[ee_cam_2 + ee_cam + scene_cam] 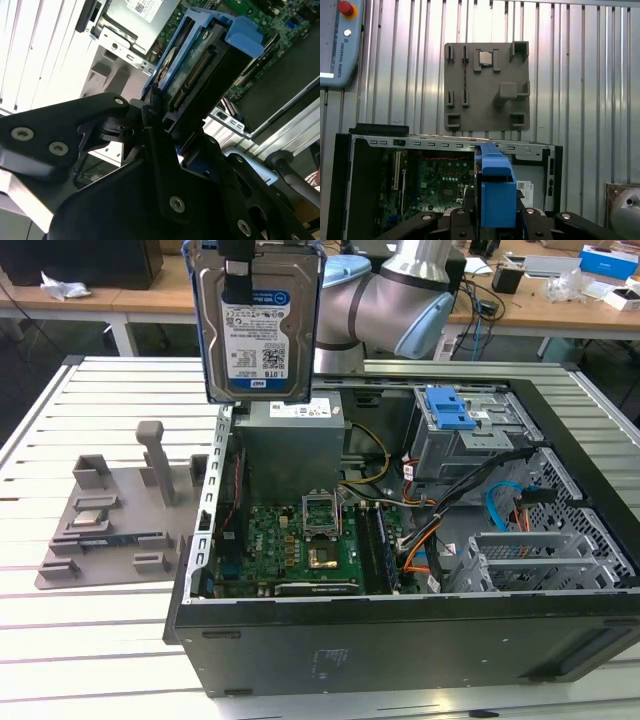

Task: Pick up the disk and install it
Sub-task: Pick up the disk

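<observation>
One flat silver-grey hard disk with a blue-and-white label and a bright blue plastic bracket around it hangs upright in the air, its label facing the exterior view. The single black gripper is clamped on it from above, one finger lying down the labelled face. In the second wrist view the disk's connector edge faces up toward the gripper. The disk is clear of everything below it.

Under it stands one open black computer case, lying on its side on the slatted metal bench. The disk hovers over the case's far corner on the exterior view's left, above one grey metal power supply box with a white sticker. Inside the case lie one green motherboard, a tangle of black, orange and blue cables, and one grey drive cage topped by a ribbed blue plastic latch at the far corner on the exterior view's right.

One grey slotted fixture plate sits on the bench beside the case, toward the bench's edge on the exterior view's left.
</observation>
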